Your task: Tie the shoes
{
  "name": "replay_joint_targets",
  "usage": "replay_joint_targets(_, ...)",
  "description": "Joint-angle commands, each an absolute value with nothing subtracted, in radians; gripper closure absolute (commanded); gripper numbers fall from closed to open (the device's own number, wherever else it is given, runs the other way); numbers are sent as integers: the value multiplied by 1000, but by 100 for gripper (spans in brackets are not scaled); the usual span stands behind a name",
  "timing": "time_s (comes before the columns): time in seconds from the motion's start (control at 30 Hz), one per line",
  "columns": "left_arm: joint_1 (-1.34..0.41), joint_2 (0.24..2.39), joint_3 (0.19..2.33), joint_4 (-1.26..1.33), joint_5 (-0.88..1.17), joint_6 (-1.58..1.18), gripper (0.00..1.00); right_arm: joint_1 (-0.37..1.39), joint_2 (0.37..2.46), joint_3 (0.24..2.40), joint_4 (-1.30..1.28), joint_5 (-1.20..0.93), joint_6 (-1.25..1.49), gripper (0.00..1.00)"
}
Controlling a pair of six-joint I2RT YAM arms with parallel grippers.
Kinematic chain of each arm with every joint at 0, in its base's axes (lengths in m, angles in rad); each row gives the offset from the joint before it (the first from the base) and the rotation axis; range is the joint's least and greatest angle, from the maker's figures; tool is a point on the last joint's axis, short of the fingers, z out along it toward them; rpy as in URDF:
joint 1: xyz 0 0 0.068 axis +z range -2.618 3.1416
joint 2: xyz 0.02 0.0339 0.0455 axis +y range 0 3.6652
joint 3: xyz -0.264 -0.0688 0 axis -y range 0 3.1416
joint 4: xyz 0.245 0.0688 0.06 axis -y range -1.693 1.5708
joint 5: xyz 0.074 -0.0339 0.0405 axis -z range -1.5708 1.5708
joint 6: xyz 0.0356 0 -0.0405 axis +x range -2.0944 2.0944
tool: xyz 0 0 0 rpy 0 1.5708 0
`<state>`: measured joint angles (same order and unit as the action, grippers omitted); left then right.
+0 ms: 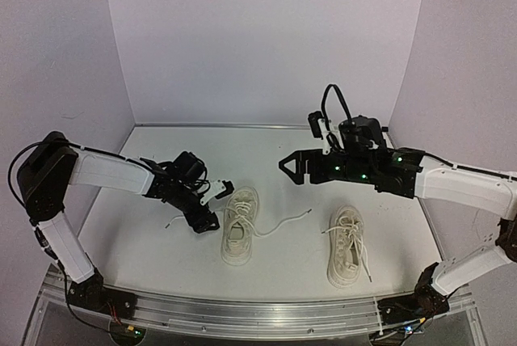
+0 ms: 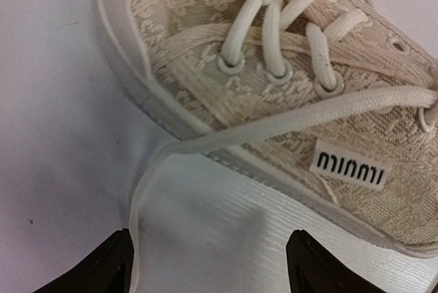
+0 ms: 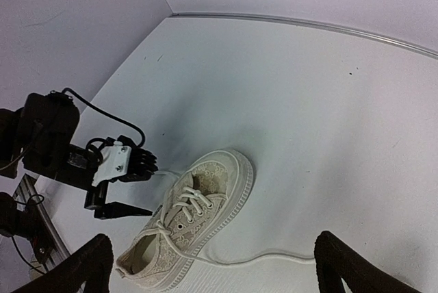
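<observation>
Two cream-white sneakers lie on the white table: the left shoe (image 1: 240, 225) and the right shoe (image 1: 347, 245). My left gripper (image 1: 207, 218) is open, low at the left shoe's left side. In the left wrist view the shoe's side (image 2: 287, 87) fills the upper right of the frame. One white lace (image 2: 205, 139) runs off it and down past my left finger (image 2: 102, 271); nothing is held between the fingers (image 2: 212, 274). My right gripper (image 1: 291, 166) is open and raised above the table, behind and between the shoes. It looks down on the left shoe (image 3: 198, 218) and its other lace (image 3: 274, 257).
The left shoe's loose lace (image 1: 287, 221) trails right toward the right shoe. A short lace end (image 1: 174, 221) lies left of the left gripper. Lilac walls close the table on three sides. A metal rail (image 1: 258, 314) runs along the near edge.
</observation>
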<state>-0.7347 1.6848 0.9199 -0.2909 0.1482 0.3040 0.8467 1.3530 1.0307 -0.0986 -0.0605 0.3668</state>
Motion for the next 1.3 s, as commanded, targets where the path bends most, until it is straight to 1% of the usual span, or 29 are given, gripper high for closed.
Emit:
replay_joint_targets(0.0,-729,1759,1040,-315,239,438,25,845,1321,1008,-97,-66,360,2)
replay_joint_targets(0.07,-723,1793,1065,-316,243,460,28,845,1314,1000,-97,-65,364,2)
replay_joint_targets(0.33,-685,1845,1118,-325,258,515,46,844,1292,978,-95,-58,375,2)
replay_joint_targets(0.57,-683,1878,1138,-329,233,577,54,844,1288,974,-96,-57,381,2)
replay_joint_targets(0.67,-683,1897,1151,-338,227,601,60,845,1283,971,-97,-55,384,2)
replay_joint_targets(0.73,-683,1909,1158,-345,224,611,65,844,1281,969,-98,-54,386,2)
replay_joint_targets(0.83,-683,1910,1155,-342,215,617,76,844,1279,965,-95,-51,388,2)
replay_joint_targets(0.93,-683,1876,1121,-304,207,591,85,844,1287,966,-95,-59,388,2)
replay_joint_targets(1.0,-684,1810,1078,-249,223,556,89,845,1301,973,-95,-76,386,2)
replay_joint_targets(1.1,-686,1692,988,-151,277,479,98,844,1334,984,-94,-121,377,2)
replay_joint_targets(1.13,-689,1653,957,-122,289,455,100,844,1347,987,-91,-137,374,3)
replay_joint_targets(1.27,-701,1531,878,-46,340,378,100,845,1406,1005,-70,-214,360,11)
